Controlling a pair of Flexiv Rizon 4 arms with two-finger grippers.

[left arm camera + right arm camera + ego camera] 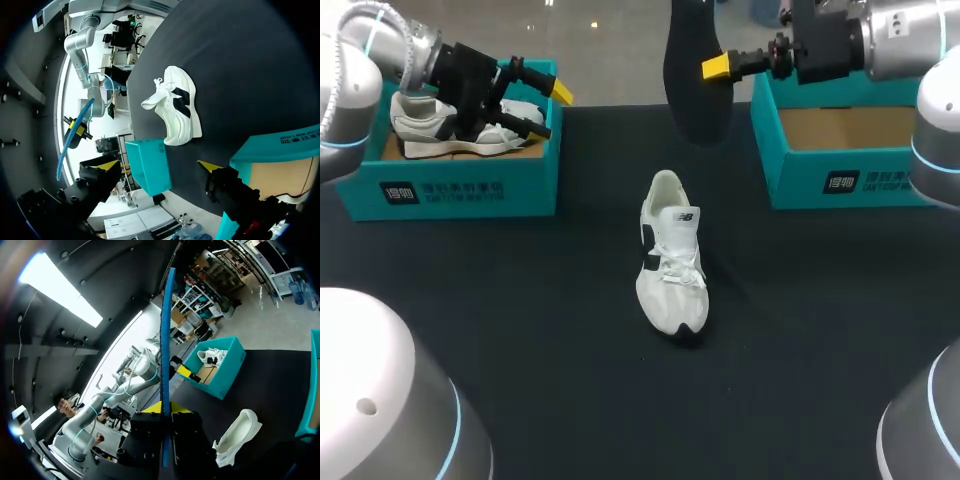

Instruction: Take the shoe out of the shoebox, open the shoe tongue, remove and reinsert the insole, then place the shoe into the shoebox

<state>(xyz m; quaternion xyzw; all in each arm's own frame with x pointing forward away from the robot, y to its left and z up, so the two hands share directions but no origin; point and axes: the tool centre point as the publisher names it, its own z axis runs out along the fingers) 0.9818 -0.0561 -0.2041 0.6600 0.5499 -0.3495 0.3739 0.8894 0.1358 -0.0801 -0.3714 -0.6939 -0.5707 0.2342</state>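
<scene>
One insole [692,75] hangs clamped in the right gripper [718,67] above the table [520,330], while the white shoe [672,255] stands below it.

The right gripper's yellow-tipped fingers pinch the dark insole from both sides; in the right wrist view it shows edge-on as a thin blue strip [165,365] rising from between the tips [165,407]. The shoe rests upright on its sole in the middle of the black table, toe toward the near edge, laces loose, and lies between the two teal boxes, touching neither. The right shoebox [820,180] shows a bare cardboard floor. The left gripper [547,108] hovers at the left shoebox [450,190], its fingers spread wide and holding nothing, beside a second shoe [430,128] lying inside that box.
</scene>
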